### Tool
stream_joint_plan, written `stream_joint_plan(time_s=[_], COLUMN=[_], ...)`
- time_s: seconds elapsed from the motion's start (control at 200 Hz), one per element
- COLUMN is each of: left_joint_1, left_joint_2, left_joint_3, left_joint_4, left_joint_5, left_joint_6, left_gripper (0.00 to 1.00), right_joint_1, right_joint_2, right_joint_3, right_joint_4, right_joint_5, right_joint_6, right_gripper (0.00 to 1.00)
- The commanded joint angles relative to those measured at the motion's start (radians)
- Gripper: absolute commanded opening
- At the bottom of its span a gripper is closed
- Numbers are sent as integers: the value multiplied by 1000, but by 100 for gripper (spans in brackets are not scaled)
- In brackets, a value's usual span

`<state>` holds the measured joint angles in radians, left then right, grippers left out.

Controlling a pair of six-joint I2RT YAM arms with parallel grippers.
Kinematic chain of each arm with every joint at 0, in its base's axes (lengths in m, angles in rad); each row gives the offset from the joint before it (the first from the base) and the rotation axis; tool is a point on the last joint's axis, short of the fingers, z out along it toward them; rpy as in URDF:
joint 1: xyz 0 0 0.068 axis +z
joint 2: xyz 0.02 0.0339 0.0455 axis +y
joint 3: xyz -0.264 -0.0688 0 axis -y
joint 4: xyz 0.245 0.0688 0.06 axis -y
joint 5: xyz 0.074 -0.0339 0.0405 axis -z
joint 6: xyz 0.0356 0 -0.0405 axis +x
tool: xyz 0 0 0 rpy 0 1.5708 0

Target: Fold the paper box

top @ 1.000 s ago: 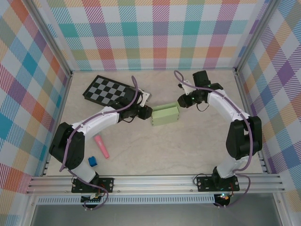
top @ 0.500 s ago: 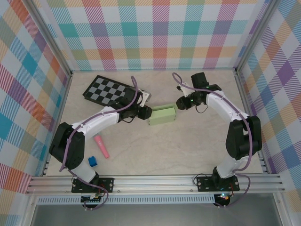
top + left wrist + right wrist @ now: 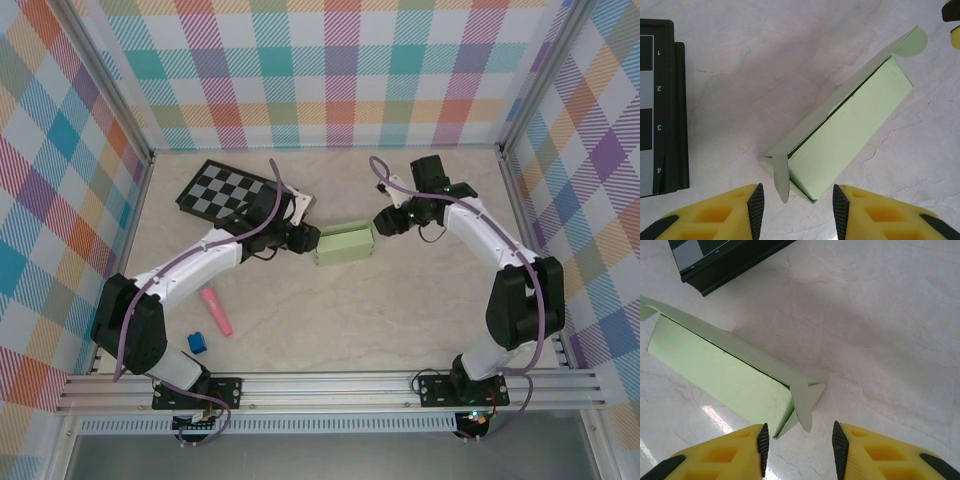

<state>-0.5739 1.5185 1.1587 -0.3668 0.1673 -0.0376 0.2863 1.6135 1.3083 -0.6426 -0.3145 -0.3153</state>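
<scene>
Paper box point(image 3: 345, 243): pale green, folded into a long closed sleeve, lying mid-table point(image 3: 400, 320) between the two arms. The top seam gapes slightly and a small flap sticks out loose at each end.
Left gripper point(image 3: 309, 238): jaws apart, hovering over the box's left end without touching the card.
Right gripper point(image 3: 381, 222): jaws apart above the right end flap.
Nearby: checkerboard point(image 3: 228, 190) just behind the left gripper. Pink stick point(image 3: 216, 311) and blue block point(image 3: 197, 343) lie well apart from the box.

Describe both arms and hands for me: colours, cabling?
The left arm and right arm have white shells with black joints, each with a purple cable looped alongside. The left hand and right hand have chunky yellow fingers faced with black pads.
</scene>
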Motion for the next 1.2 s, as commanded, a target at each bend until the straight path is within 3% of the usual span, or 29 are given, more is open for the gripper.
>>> stream_joint_plan(time_s=[0.0, 0.32, 0.575, 0.795, 1.195], left_joint_1=[9, 5, 2, -3, -7], left_joint_2=[11, 57, 99, 120, 147], left_joint_3=[-18, -27, 21, 66, 103], left_joint_4=[3, 39, 46, 23, 28], left_joint_5=[10, -8, -10, -23, -30], left_joint_6=[-5, -13, -16, -25, -98], left_gripper=[43, 39, 25, 16, 16], right_joint_1=[9, 30, 48, 78, 154], right_joint_2=[15, 78, 77, 77, 75], right_joint_3=[8, 14, 16, 23, 48], right_joint_4=[5, 50, 79, 59, 45], right_joint_5=[-45, -10, 29, 61, 185], right_joint_6=[-38, -26, 1, 51, 209], right_gripper=[43, 38, 18, 12, 4])
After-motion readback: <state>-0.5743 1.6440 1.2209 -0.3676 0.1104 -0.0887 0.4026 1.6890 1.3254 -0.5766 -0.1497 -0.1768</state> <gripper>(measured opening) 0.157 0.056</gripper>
